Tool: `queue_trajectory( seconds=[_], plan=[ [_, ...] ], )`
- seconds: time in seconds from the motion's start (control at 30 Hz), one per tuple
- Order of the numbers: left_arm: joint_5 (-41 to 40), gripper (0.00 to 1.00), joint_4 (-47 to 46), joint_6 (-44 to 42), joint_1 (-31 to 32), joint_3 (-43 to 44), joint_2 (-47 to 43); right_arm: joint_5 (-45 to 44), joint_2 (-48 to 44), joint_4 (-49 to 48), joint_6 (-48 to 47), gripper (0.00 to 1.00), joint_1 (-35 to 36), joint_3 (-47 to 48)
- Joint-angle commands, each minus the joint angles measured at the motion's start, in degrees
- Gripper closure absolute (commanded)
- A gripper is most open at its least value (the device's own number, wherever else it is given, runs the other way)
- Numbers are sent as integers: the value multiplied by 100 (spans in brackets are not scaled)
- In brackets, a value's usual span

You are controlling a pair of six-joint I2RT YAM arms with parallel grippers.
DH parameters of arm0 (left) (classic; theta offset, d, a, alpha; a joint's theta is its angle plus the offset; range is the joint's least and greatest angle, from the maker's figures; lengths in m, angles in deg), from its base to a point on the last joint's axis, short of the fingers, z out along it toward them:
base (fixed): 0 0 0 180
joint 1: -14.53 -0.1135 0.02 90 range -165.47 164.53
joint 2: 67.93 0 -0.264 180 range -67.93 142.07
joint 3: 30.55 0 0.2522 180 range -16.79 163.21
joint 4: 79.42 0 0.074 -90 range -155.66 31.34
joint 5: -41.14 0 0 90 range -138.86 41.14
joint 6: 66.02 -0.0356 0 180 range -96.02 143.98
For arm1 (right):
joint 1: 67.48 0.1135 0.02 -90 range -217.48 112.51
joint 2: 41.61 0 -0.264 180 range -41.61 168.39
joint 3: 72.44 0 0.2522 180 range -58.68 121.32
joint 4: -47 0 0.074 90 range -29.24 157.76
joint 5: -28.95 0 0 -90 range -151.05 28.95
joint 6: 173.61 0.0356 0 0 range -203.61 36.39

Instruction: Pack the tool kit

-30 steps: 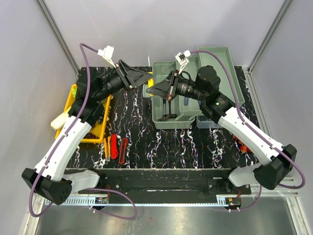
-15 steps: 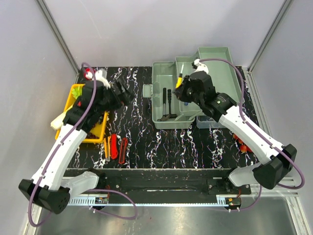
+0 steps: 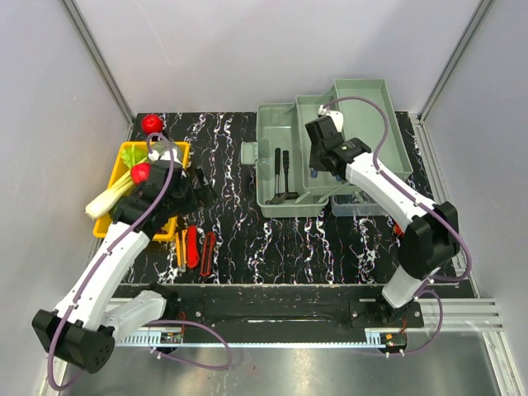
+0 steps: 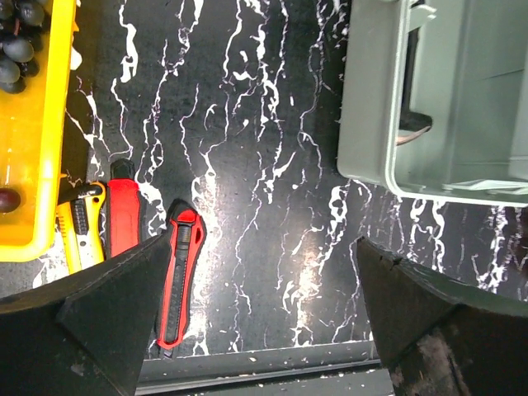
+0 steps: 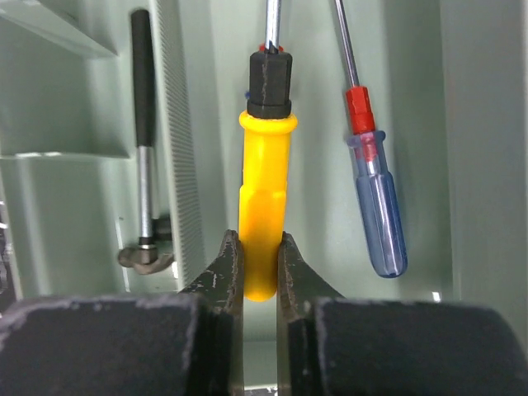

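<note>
The right hand [image 5: 260,247] grips the butt of the yellow screwdriver [image 5: 262,190]. One finger [image 5: 224,272] sits on each side of the handle, low in the middle of the wrist view. The screwdriver lies lengthwise in a narrow compartment of the toolbox [image 5: 206,99], black collar and shaft pointing to the top of the frame. Just beside it, towards the right edge, lies a blue screwdriver [image 5: 375,214] with a red collar; the two are apart. Past a ribbed wall on the left side, a hammer [image 5: 144,165] with a black grip lies in the next compartment, its metal head towards the bottom.

In the top view this hand [image 3: 318,165] is over the toolbox [image 3: 272,202], which stands open at the upper middle of the worktop [image 3: 231,231].

The left hand [image 4: 264,256] is spread wide and holds nothing, hovering over bare worktop [image 4: 247,124]. At lower left of its view lie a red knife [image 4: 177,280], a red tool [image 4: 124,219] and a yellow knife [image 4: 78,231], side by side. The yellow knife is just beside the yellow tray [image 4: 37,124], which holds grapes [image 4: 21,33]. A toolbox corner [image 4: 371,124] fills the upper right.

From above, the left hand [image 3: 198,183] is between the tray [image 3: 124,157] and the toolbox. A leek [image 3: 111,198] juts over the tray's left rim, and a tomato [image 3: 151,123] sits just beyond its upper end.
</note>
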Motion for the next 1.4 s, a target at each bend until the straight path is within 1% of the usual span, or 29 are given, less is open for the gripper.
queue_trajectory(
  seconds=[0.0,0.17,0.3,0.47,0.57,0.63,0.67,0.7,0.77,0.87,0.93,1.03,1.17,1.2,1.3,1.37],
  plan=[
    [-83,1,-160,2,-14,-67,234,-364,58,174,-355,100,-44,131],
    [-267,2,-133,203,-23,-66,709,-513,181,333,-285,100,-88,69],
    [-478,1,-221,327,-41,-259,1060,-522,269,385,-144,95,-79,34],
    [-689,1,-317,169,-58,-479,1544,-478,401,456,-4,92,-79,86],
    [-680,1,-441,64,-85,-594,1702,-548,453,517,75,90,-79,139],
    [-680,1,-450,20,-93,-620,1781,-575,497,605,119,81,-88,174],
    [-680,1,-450,11,-102,-629,1808,-601,489,649,128,74,-88,192],
    [-680,2,-450,-7,-120,-629,1834,-619,463,667,155,62,-88,183],
    [-715,2,-441,-25,-137,-638,1852,-628,331,606,164,48,-88,131],
    [-724,2,-406,-51,-155,-638,1905,-391,-20,307,50,36,-88,34],
    [-654,2,-397,-68,-155,-655,1992,-128,-257,184,-12,35,-88,69],
    [-522,5,-397,-51,-155,-743,2168,495,-670,-185,-152,34,-79,51],
    [-435,13,-397,-25,-146,-848,2335,1339,-1171,-712,-179,33,-79,-80],
    [-391,16,-423,-33,-146,-892,2353,1480,-1286,-826,-170,33,-88,-107],
    [-268,25,-476,-51,-137,-989,2397,1675,-1418,-950,-109,32,-88,-142],
    [-197,28,-537,-69,-120,-1042,2406,1728,-1445,-968,-65,32,-97,-142]
  ],
)
